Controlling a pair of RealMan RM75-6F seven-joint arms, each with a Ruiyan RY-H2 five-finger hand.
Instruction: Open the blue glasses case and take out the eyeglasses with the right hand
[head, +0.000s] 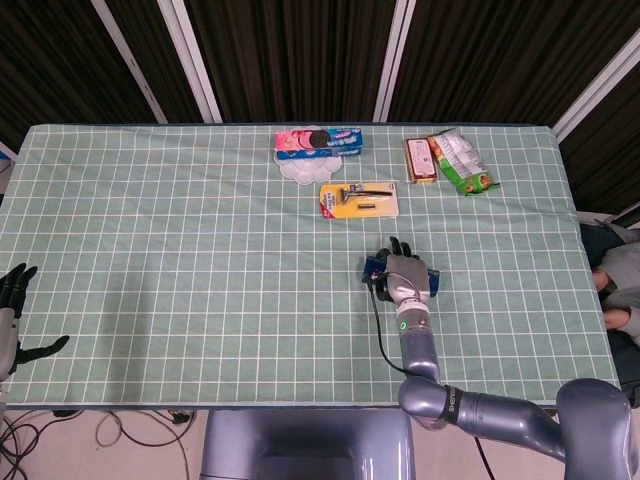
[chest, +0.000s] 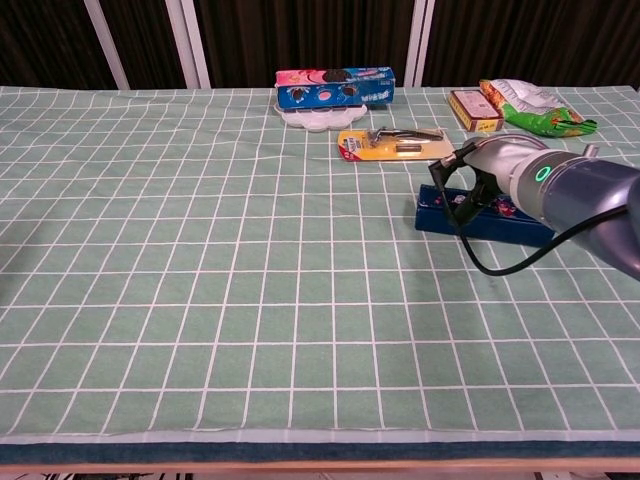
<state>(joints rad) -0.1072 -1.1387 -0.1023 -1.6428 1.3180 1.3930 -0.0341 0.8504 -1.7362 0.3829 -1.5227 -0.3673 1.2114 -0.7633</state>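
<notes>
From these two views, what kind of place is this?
Likely a robot test bench, not a home: a table in a green checked cloth, dark slatted panels behind it, loose cables under the front edge, and assorted packaged goods laid out.

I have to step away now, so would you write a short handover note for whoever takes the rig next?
Right hand: lies on top of the blue glasses case; whether it grips the case cannot be told.
Left hand: open at the table's left edge, holding nothing.
Case: on the green checked tablecloth, in front of the yellow razor pack; it looks closed.
Done: the right hand has reached the case.
Left: open the lid, then take out the eyeglasses with the right hand; they are not visible.
</notes>
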